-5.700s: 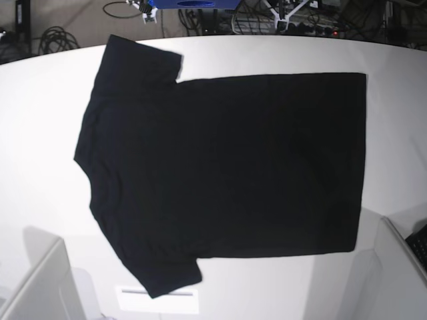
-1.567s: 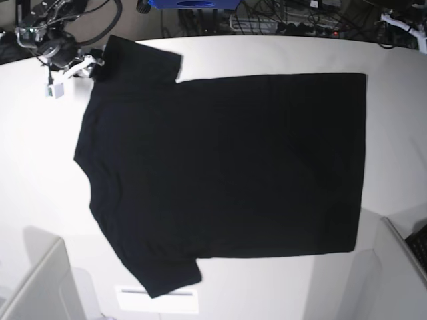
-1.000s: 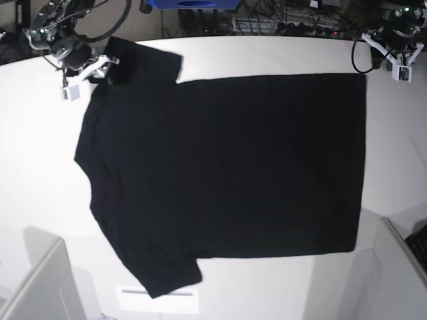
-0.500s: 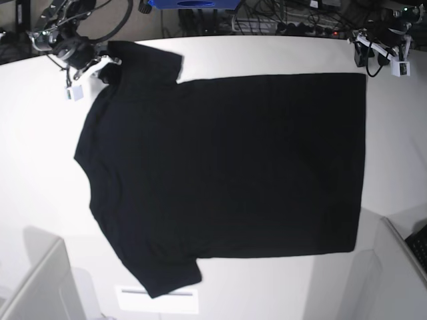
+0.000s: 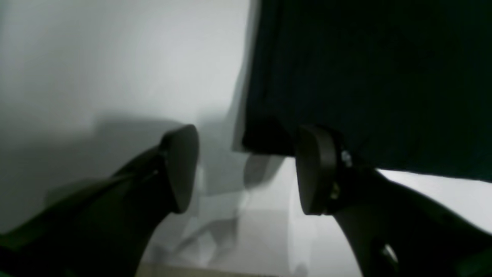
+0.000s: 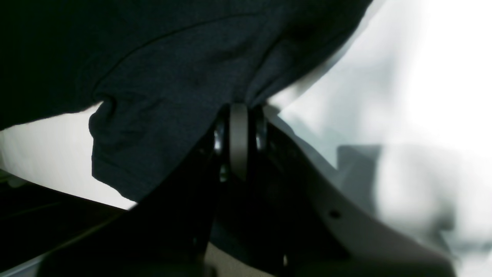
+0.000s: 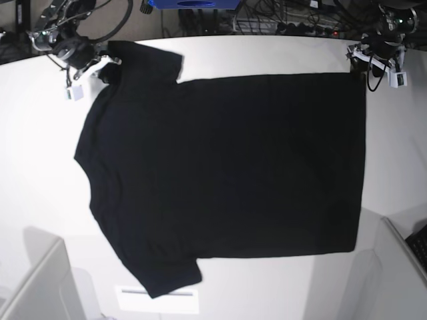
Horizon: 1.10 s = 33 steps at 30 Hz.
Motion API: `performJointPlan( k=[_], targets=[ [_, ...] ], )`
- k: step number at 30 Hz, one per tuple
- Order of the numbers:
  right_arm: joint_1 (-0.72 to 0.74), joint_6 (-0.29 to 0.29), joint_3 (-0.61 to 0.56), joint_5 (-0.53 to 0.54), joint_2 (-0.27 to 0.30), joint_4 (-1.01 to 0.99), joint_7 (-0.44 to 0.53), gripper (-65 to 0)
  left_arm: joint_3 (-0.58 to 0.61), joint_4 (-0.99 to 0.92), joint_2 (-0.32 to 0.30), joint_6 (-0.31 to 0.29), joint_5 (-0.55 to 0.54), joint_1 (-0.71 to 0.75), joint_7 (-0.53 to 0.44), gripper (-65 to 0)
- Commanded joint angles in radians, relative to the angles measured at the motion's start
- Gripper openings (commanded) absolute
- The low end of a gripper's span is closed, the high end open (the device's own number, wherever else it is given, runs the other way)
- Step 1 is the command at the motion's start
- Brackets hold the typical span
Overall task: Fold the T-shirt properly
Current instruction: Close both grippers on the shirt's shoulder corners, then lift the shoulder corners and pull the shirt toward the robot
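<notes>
The black T-shirt [image 7: 227, 167] lies flat, plain side up, on the white table [image 7: 40, 167], collar to the left and hem to the right. My right gripper [image 7: 100, 67] is at the far sleeve at top left. In the right wrist view it [image 6: 238, 127] is shut on a bunched fold of the sleeve cloth [image 6: 153, 77]. My left gripper [image 7: 365, 63] is at the far hem corner at top right. In the left wrist view it [image 5: 246, 169] is open, with the shirt's corner [image 5: 265, 140] lying between its fingertips, untouched.
Grey panels stand at the front left [image 7: 40, 287] and front right [image 7: 400, 267]. A white label [image 7: 157, 299] lies at the table's front edge. Cables and a blue object [image 7: 193, 3] sit behind the table's far edge.
Both arms came in from the far side. The right gripper reached the far sleeve and stayed there. In the last half second the left gripper moved down to the far hem corner.
</notes>
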Motion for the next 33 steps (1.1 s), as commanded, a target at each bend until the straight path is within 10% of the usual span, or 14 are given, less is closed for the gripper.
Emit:
performJointPlan(
  k=[1, 10, 17, 33],
  targets=[
    [-0.015, -0.011, -0.004, -0.108, 0.0, -0.012, -0.077, -65.0, -0.005, 0.011, -0.01, -0.002, -0.011, 0.005, -0.005, -26.3],
    [-0.015, -0.011, -0.004, -0.109, 0.0, -0.012, -0.077, -65.0, -0.005, -0.052, -0.008, -0.002, -0.012, -0.055, 0.073, -32.6],
    [-0.018, -0.011, -0.002, -0.109, 0.011, -0.011, -0.077, -65.0, -0.004, -0.057, -0.011, -0.002, -0.011, -0.057, 0.075, -65.0],
    [-0.173, -0.011, 0.006, -0.105, -0.014, 0.273, -0.078, -65.0, -0.015, 0.204, -0.014, -0.007, -0.011, 0.109, 0.07, -65.0]
  ],
)
